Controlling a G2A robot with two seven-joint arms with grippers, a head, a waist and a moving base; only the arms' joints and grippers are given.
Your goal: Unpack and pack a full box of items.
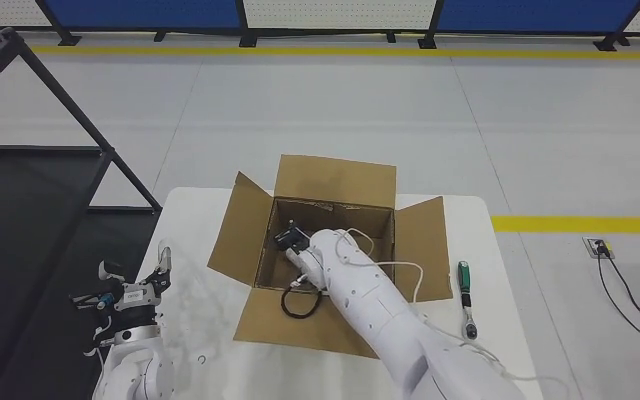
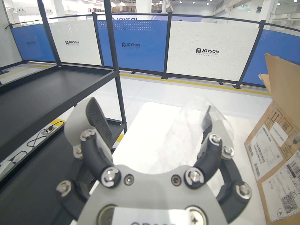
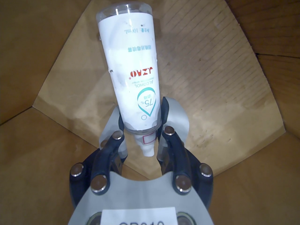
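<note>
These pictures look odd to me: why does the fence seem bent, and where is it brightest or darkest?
Left wrist view: the wide lens bows the fence, and the white table glares. Right wrist view: dimmer inside the box, where the bottle throws a faint shadow. Top view: even light.

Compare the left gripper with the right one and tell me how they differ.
The left gripper is open, fingers spread wide; the right gripper is shut on a bottle, held at its cap end. The left gripper is outside the box, by the table's edge; the right gripper is down inside the box. Both have the same build: dark fingers on a grey plate.
</note>
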